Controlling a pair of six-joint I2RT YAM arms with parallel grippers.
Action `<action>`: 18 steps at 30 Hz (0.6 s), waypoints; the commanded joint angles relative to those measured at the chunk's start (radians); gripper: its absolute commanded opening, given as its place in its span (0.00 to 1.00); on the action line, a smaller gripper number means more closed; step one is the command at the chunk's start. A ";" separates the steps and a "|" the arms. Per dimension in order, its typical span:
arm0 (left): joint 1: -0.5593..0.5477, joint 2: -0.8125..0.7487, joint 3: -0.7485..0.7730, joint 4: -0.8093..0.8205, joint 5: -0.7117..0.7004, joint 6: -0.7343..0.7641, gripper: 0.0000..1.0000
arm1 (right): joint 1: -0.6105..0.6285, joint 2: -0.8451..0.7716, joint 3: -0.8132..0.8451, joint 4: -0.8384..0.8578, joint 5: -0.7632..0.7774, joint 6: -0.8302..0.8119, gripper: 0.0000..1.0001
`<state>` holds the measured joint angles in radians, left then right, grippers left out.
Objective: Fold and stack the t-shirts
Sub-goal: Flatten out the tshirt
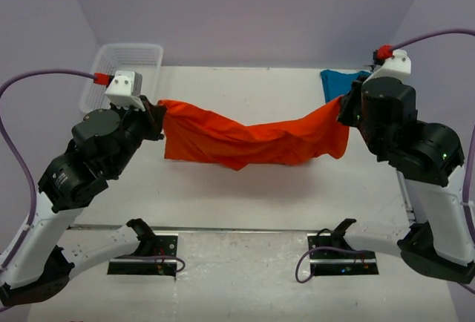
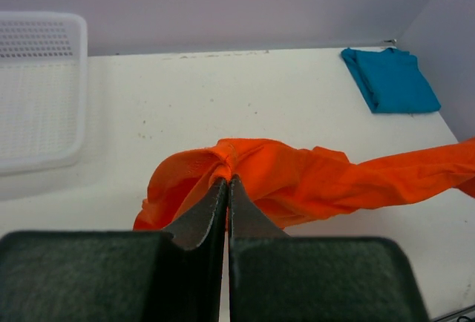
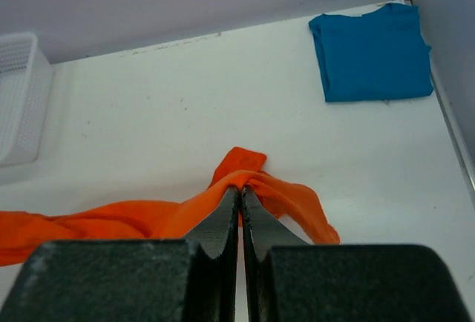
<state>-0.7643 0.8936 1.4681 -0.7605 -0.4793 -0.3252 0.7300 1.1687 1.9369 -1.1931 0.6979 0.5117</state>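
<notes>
The orange-red t-shirt (image 1: 252,138) hangs stretched between both grippers above the table, sagging in the middle. My left gripper (image 1: 159,114) is shut on its left end; in the left wrist view (image 2: 227,179) cloth (image 2: 297,181) bunches at the fingertips. My right gripper (image 1: 344,107) is shut on its right end; in the right wrist view (image 3: 240,188) the cloth (image 3: 148,218) trails left. The teal-blue t-shirt (image 1: 343,81) lies folded at the far right corner, also seen in the left wrist view (image 2: 390,79) and the right wrist view (image 3: 371,53).
A white plastic mesh basket (image 1: 126,70) stands at the far left corner, also in the left wrist view (image 2: 37,92) and the right wrist view (image 3: 18,99). Purple walls enclose the table. Two black stands (image 1: 145,251) (image 1: 341,251) sit at the near edge.
</notes>
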 commanded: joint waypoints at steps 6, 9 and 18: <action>-0.001 -0.021 0.028 -0.072 -0.030 -0.014 0.00 | -0.029 0.057 -0.050 0.030 -0.012 -0.090 0.00; -0.001 -0.028 0.024 -0.083 -0.045 -0.012 0.00 | -0.040 0.071 -0.067 0.067 -0.029 -0.110 0.00; -0.001 -0.039 -0.009 -0.092 -0.042 -0.009 0.00 | -0.064 0.052 -0.233 0.184 -0.097 -0.128 0.00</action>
<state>-0.7643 0.8627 1.4654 -0.8551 -0.5060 -0.3317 0.6727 1.2499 1.7313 -1.0836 0.6254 0.4099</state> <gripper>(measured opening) 0.002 0.006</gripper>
